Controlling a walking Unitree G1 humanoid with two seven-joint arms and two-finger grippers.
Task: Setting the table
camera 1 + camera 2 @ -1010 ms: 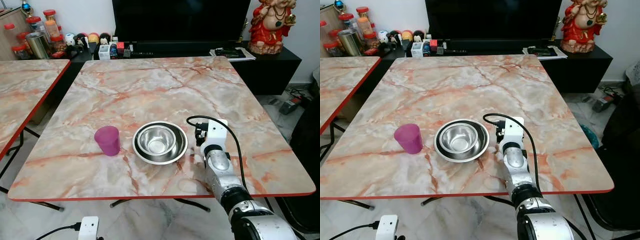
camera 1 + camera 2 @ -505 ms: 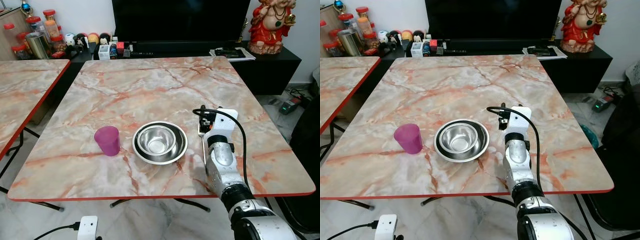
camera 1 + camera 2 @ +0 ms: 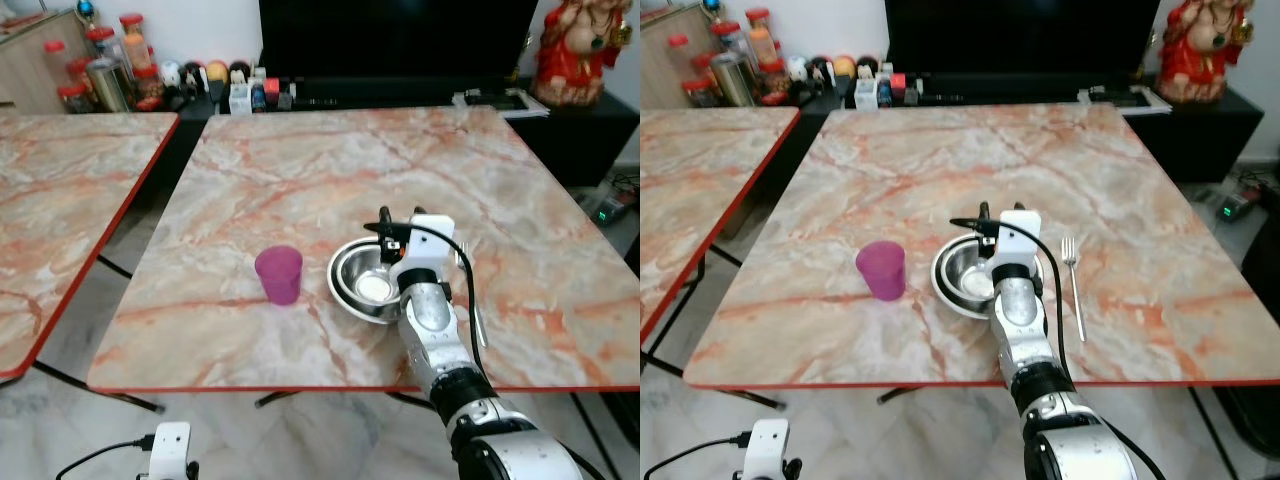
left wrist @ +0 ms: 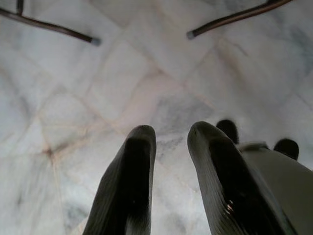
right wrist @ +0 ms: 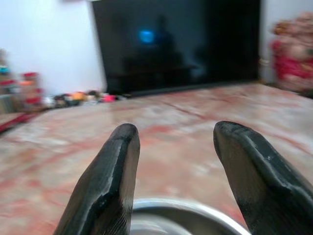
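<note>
bowl: steel bowl (image 3: 970,279) sits near my edge of the marble table (image 3: 970,170), roughly centre of the place setting. Landmark for everything below.
cup: pink cup (image 3: 882,270) upright just left of the bowl, small gap, not touching. Reads like a drink spot beside the dish.
fork: fork (image 3: 1074,283) flat on the table right of the bowl, tines pointing away from me, handle toward my edge. Apart from the bowl rim.
right gripper: my right gripper (image 5: 176,176) hovers over the bowl's near rim, fingers spread wide, nothing between them. Wrist camera looks across the table toward the TV (image 5: 176,44), bowl rim just under the fingertips.
left gripper: left gripper (image 4: 171,171) hangs idle over the floor tiles, narrow gap between fingers, empty.
status guess: bowl, cup and fork look laid out; spoon or plate possibly still missing.
obstructions: my own forearm and cable cover part of the bowl's right side. Fork lies close beside the arm; a sideways sweep could knock it.
surroundings: second marble table (image 3: 60,190) well left of the bowl; jars (image 3: 100,70) and a red statue (image 3: 1208,45) far beyond it by the TV.
</note>
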